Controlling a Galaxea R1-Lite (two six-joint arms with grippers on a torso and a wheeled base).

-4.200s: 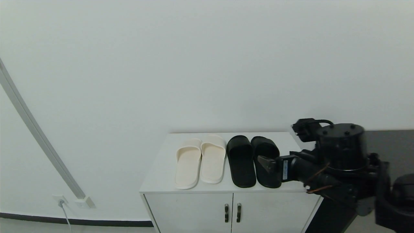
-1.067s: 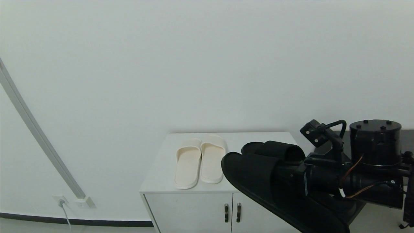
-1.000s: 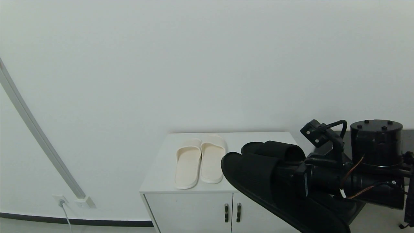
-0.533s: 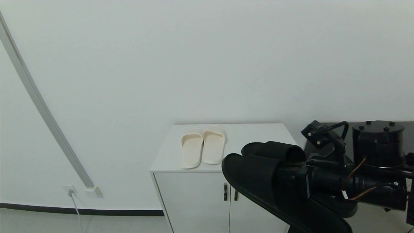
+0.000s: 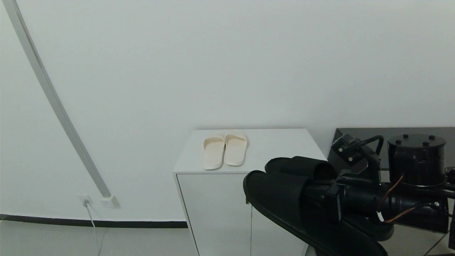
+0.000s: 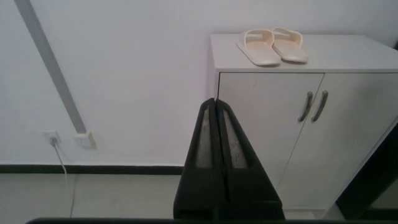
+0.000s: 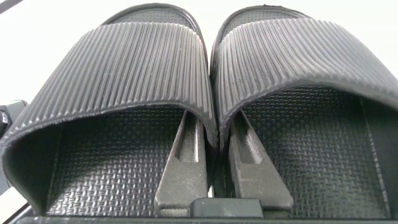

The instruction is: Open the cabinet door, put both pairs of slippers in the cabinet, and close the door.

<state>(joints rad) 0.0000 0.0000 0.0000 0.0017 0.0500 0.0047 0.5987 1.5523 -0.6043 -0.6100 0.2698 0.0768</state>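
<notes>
My right gripper (image 7: 214, 123) is shut on the pair of black slippers (image 5: 284, 190), one finger inside each and the two inner strap walls pinched between them. It holds them in the air, in front of the right side of the white cabinet (image 5: 213, 206). The white slippers (image 5: 224, 151) lie side by side on the cabinet top, also seen in the left wrist view as white slippers (image 6: 272, 45). Both cabinet doors (image 6: 267, 124) are closed, with two dark handles (image 6: 313, 106) at the middle. My left gripper (image 6: 215, 106) is shut on nothing, low and well in front of the cabinet.
The cabinet stands against a white wall. A grey cable duct (image 5: 53, 99) runs slanting down to a wall socket (image 5: 85, 200) with a plugged-in cord, left of the cabinet. A dark panel (image 5: 391, 131) stands right of it. Open floor (image 6: 93, 193) lies in front.
My right gripper has taken the black slippers off the cabinet top. In the last second the camera has backed away; the cabinet looks smaller and farther off. The held slippers keep their place.
</notes>
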